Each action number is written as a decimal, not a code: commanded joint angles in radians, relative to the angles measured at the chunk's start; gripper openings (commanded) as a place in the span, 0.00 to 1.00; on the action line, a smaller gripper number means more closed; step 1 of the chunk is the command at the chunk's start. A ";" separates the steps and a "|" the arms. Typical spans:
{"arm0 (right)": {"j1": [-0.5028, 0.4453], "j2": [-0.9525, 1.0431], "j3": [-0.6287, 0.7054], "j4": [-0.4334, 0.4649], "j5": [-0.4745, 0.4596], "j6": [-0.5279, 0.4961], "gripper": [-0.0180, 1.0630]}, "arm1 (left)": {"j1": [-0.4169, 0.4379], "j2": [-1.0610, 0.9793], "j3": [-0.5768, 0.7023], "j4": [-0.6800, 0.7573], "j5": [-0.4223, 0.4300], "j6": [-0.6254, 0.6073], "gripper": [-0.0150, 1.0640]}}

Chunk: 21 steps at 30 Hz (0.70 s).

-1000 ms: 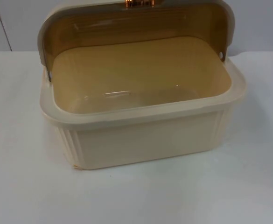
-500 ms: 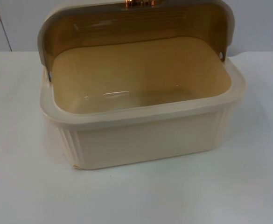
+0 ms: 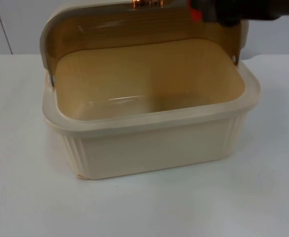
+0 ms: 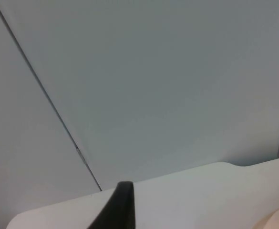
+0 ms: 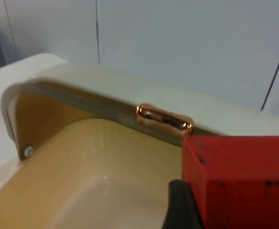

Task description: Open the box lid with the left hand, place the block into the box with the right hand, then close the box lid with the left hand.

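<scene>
**Red block over the open box**

White table all round, grey partition wall behind. The cream box sits mid-table, lid swung up at the back, copper handle gleaming on its edge. Right gripper reaches in over the lid's right end, fingers clamped on the red block, a square-edged cube above the box's hollow. Left gripper faces the wall; I cannot tell its fingers' state.

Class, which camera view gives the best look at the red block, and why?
The right wrist view: the red block appears large with two faces visible, beside the right gripper's fingertip. The top view shows a small red sliver at the box lid. The left wrist view faces the wall.
</scene>
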 commanded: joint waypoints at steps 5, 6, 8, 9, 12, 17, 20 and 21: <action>0.003 0.068 0.005 0.016 -0.066 -0.018 0.02 | -0.003 -0.008 0.006 0.000 -0.005 -0.007 0.98; 0.003 0.088 0.005 0.016 -0.070 -0.016 0.02 | -0.003 -0.008 0.006 0.000 -0.002 -0.007 0.98; 0.003 0.123 0.005 0.027 -0.082 -0.014 0.02 | -0.003 -0.008 0.006 0.000 -0.001 -0.007 0.98; 0.003 0.153 0.005 0.027 -0.092 -0.011 0.02 | -0.003 -0.008 0.006 0.000 -0.001 -0.009 0.98; 0.003 0.179 -0.002 0.027 -0.091 -0.008 0.02 | -0.003 -0.008 0.006 -0.002 -0.003 -0.008 0.98; 0.003 0.262 -0.057 0.031 -0.083 -0.007 0.02 | -0.003 -0.008 0.006 -0.011 -0.009 -0.008 0.98; 0.003 0.312 -0.103 0.035 -0.080 -0.007 0.02 | -0.003 -0.008 0.006 -0.013 -0.009 -0.008 0.98; 0.003 0.328 -0.118 0.048 -0.076 -0.007 0.02 | -0.003 -0.008 0.006 -0.013 -0.007 -0.008 0.98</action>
